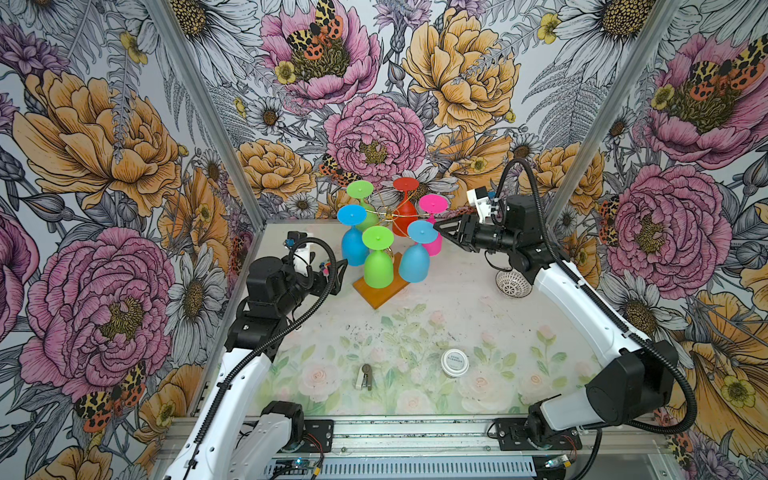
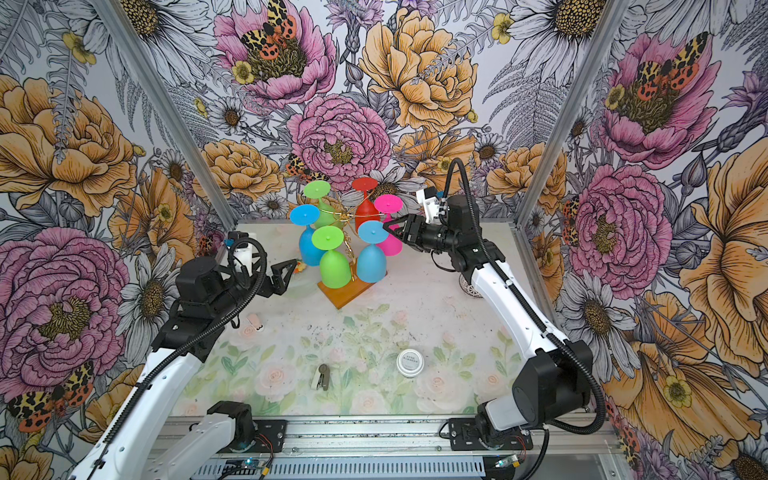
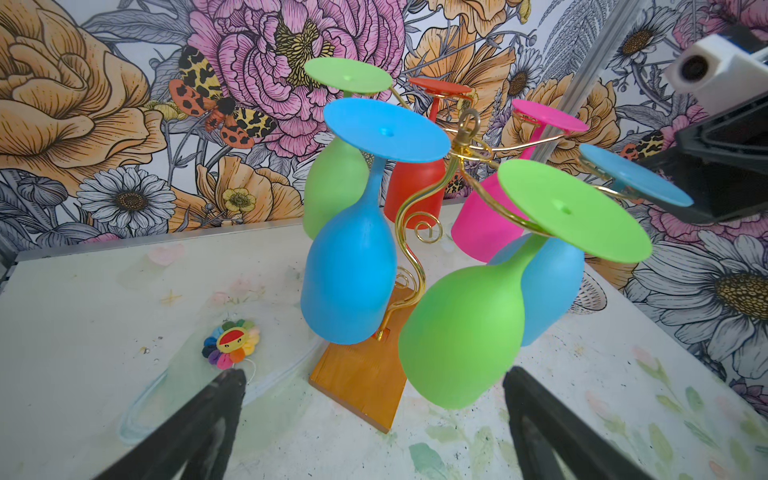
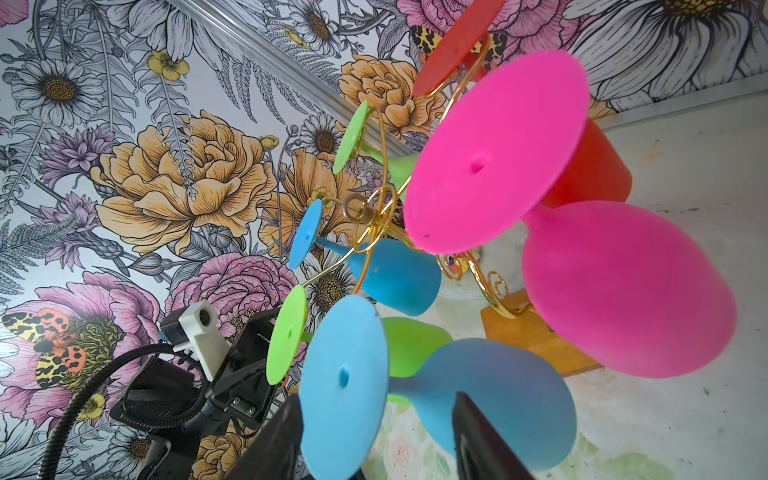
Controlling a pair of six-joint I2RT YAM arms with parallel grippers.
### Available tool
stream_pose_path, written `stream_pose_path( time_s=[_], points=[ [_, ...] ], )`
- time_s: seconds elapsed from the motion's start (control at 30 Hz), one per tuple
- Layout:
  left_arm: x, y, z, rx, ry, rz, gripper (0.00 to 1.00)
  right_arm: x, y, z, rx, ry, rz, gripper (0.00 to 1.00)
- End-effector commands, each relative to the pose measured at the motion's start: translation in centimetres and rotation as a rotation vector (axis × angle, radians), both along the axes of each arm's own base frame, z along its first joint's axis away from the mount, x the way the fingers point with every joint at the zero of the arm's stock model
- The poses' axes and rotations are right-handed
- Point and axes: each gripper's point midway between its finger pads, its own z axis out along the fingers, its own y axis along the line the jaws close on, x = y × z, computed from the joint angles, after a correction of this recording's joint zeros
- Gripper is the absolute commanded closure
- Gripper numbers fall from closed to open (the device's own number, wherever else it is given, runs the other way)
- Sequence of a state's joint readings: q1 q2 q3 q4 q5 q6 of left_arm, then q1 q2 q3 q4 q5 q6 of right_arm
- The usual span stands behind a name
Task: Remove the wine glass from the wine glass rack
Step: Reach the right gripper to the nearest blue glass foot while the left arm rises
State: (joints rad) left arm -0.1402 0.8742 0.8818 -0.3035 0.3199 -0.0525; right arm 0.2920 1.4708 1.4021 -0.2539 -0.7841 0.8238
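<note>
Standing at the far middle of the table, the rack rests on its wooden base, which sits at an angle to the table's edges. Six glasses hang upside down from its gold wire arms, feet up and bowls down. On the left hang the left blue glass and the far green glass. The near green glass hangs at the front. The red glass hangs at the back, and the pink glass hangs on the far right.

The right blue glass hangs on the near right arm. The right gripper reaches in from the right at the height of this glass's foot. In the right wrist view its jaws stand partly apart. One finger lies outside the flat foot and the other lies on the bowl side. Whether either finger touches the glass cannot be told.

The left gripper hovers just left of the rack, near the height of the glasses' feet, and holds nothing. Its jaws are spread wide, and in the left wrist view the near green glass hangs just ahead, between the two fingers.

A flower charm lies on the table left of the base. A white perforated basket sits at the far right under the right arm. Near the front lie a round white tin and a small clip.
</note>
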Motion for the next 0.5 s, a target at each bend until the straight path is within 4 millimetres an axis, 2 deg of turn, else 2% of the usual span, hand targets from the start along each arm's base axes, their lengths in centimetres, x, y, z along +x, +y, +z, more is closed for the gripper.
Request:
stream_pose_path(
  time_s=[0.0,0.47],
  points=[
    [-0.5,-0.7,1.0,0.002,-0.028,-0.042,0.01,-0.2,0.8,1.6,0.026,-0.022,0.037,0.44],
    [-1.1,-0.9,1.6,-0.005,-0.048,-0.057,0.01,0.0,1.9,0.5,0.036,0.031,0.072,0.61]
  ],
)
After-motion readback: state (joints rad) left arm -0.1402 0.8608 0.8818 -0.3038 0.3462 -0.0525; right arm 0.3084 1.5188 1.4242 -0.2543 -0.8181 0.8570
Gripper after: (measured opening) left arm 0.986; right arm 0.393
